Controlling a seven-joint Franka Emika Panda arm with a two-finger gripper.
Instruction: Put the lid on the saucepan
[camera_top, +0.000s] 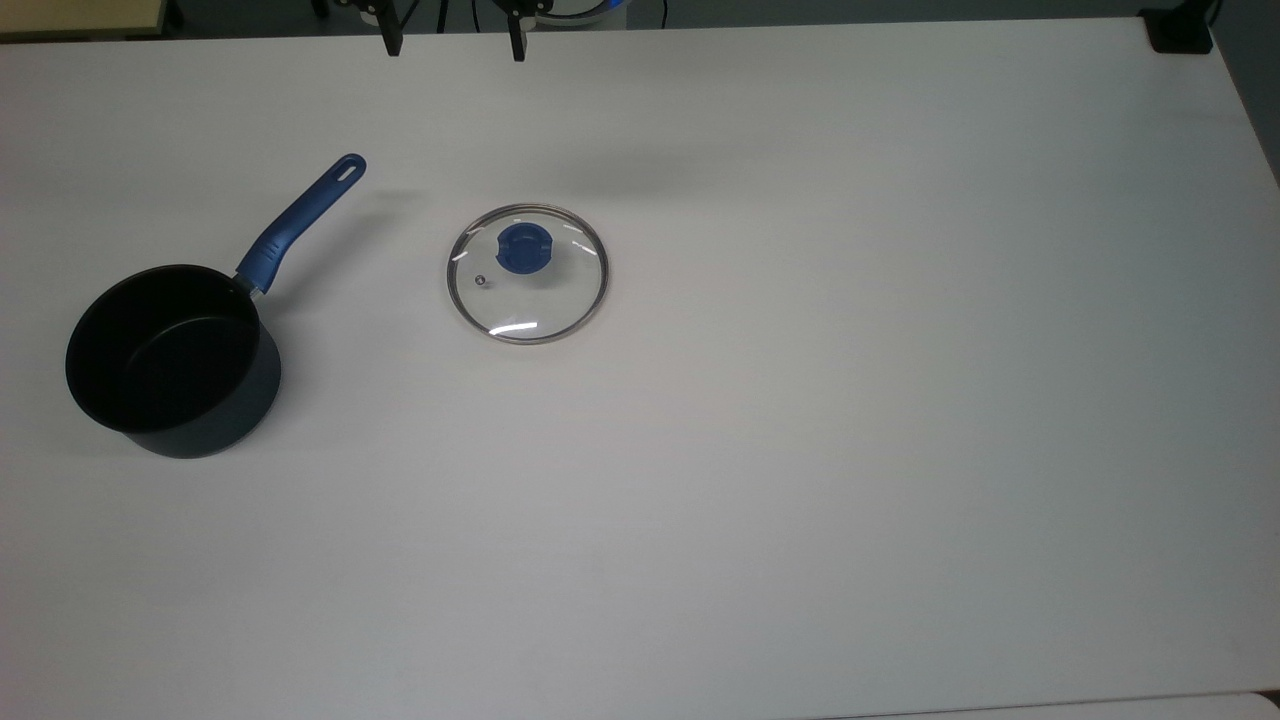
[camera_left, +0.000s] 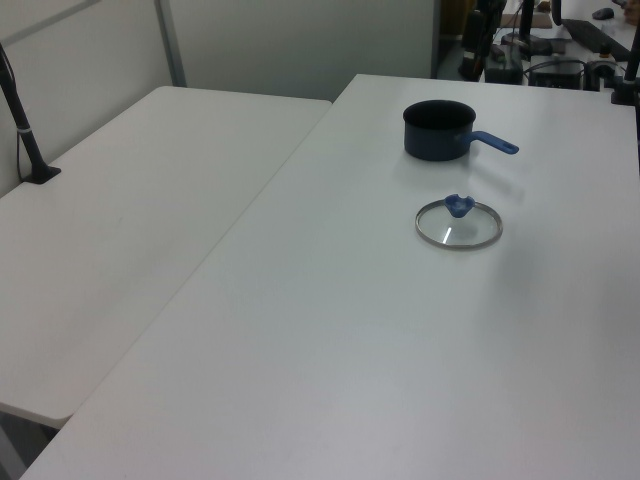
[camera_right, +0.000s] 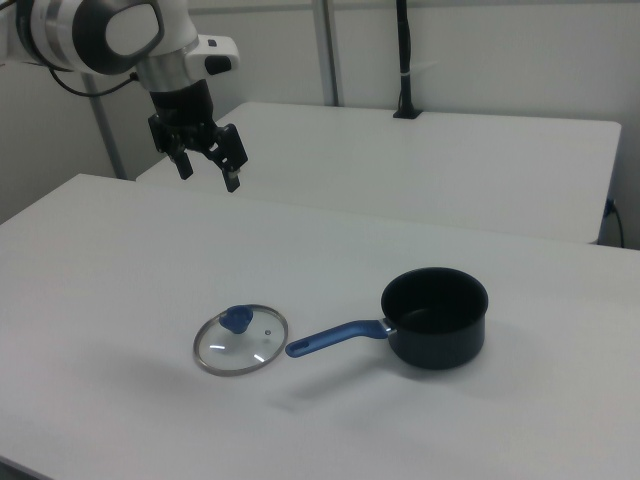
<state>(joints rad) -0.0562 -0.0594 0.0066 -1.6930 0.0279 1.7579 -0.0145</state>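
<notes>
While lid (camera_top: 527, 273) lies flat mid-table (camera_top: 800, 450) — saucepan (camera_top: 172, 358) apart — claw (camera_right: 208, 172) hangs spread.

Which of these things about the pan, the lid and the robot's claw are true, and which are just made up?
1. The lid lies flat on the table, apart from the saucepan. True.
2. The saucepan has food in it. False: its black inside is empty.
3. The gripper hangs open, high above the table, holding nothing. True.
4. The lid's knob is red. False: it is blue.
5. In the right view, the saucepan's handle points towards the lid. True.
</notes>
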